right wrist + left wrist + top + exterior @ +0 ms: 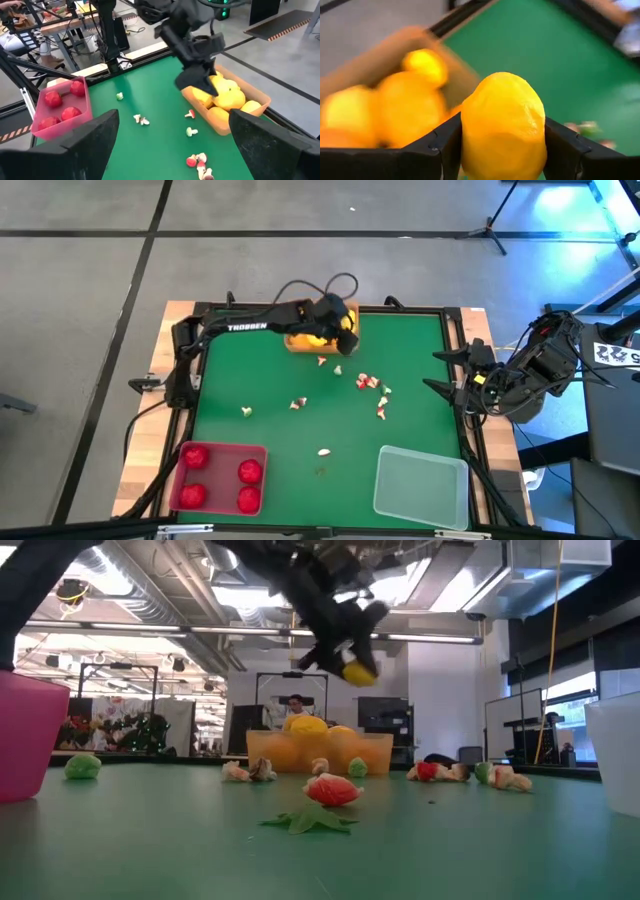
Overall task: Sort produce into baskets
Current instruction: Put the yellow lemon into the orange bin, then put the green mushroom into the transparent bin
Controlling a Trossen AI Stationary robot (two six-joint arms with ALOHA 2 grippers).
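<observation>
green table (300,370) | three baskets (219,478) | scattered small bits (370,383)

The left gripper (343,332) holds a fruit (503,127) above the far basket (300,342). Small bits (372,383) lie mid-table, and two baskets (218,478) stand at the near edge.

Left arm (262,323): black links, white "TROSSEN" lettering, looped black cable. Right arm (530,370): black, yellow accents.
</observation>
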